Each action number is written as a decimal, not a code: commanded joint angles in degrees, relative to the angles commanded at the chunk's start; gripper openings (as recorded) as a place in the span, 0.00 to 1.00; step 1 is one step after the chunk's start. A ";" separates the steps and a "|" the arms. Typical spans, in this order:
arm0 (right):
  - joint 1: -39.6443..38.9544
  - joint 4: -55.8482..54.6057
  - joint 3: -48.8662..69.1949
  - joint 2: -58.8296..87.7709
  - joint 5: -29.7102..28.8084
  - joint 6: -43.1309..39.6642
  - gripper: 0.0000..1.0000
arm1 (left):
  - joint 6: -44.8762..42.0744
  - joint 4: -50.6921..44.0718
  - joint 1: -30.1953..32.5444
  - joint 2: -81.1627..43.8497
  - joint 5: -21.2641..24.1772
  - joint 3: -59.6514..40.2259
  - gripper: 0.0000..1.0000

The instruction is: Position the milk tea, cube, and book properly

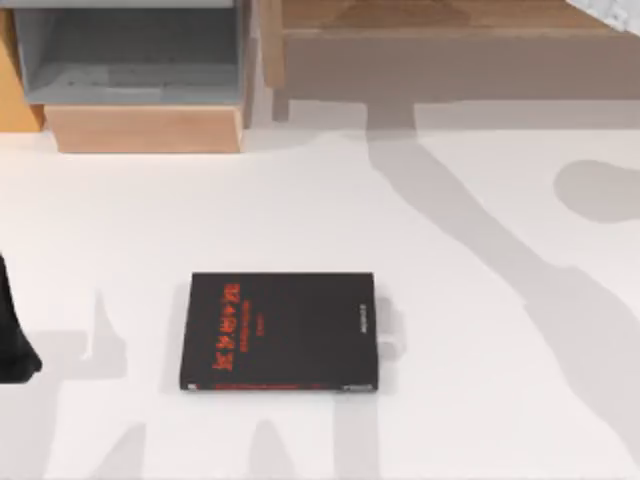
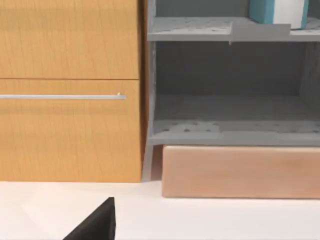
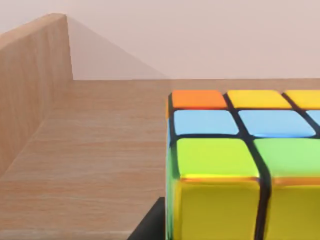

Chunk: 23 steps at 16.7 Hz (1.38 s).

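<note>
The book (image 1: 281, 331) lay flat on the white table (image 1: 480, 300), a little left of the middle and toward the near edge. Its black cover faced up. Its long axis ran across the table from left to right, square to the table's edges. The red characters stood in a column near the left short end, running from near edge to far edge. A line of small grey print ran the same way near the right short end. A thin strip of white page edge showed along its right side.

The cube (image 3: 235, 165) sat close before the right wrist camera, on a light wooden tray (image 3: 90, 165) with a raised wall at one side. Its upper face showed an orange tile and yellow ones at the far row, blue tiles next and green ones nearer, with yellow tiles on the near face. Whether the right pincer was open or gripping the cube could not be told.

At the far left of the table stood a cabinet (image 1: 140, 70) with grey shelves beside orange wood, on a pale wooden base. The left arm (image 1: 15, 335) was a dark shape at the table's left edge; its pincer's state could not be told.
</note>
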State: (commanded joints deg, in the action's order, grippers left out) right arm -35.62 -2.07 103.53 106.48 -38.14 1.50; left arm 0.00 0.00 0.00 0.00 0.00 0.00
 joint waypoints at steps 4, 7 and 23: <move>2.84 4.81 9.92 4.13 -0.05 1.22 0.00 | 0.00 0.00 0.00 0.00 0.00 0.00 1.00; 3.90 7.78 17.96 9.06 1.19 1.66 0.00 | 0.00 0.00 0.00 0.00 0.00 0.00 1.00; 6.32 10.09 33.68 22.97 7.01 -0.82 0.23 | 0.00 0.00 0.00 0.00 0.00 0.00 1.00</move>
State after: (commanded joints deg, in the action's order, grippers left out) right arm -29.30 8.02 137.21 129.45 -31.14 0.68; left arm 0.00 0.00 0.00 0.00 0.00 0.00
